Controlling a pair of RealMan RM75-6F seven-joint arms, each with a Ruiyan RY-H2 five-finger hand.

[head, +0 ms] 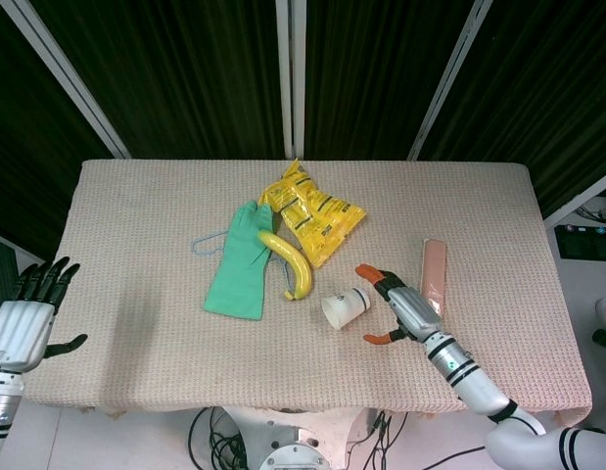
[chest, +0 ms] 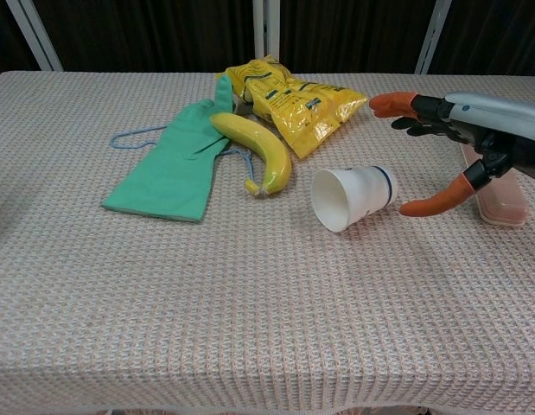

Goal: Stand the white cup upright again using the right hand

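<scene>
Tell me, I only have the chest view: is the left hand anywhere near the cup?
Observer: No. The head view shows the left hand off the table's left edge, open, holding nothing.
Operator: My view has the pink case partly hidden behind the right hand. Does it run further back?
Observer: Yes. From above, the case is a long bar lying just beyond the right hand.
Operator: Is that hand touching the cup?
Observer: No. From above, the cup lies on its side, a gap apart from the open hand.
</scene>
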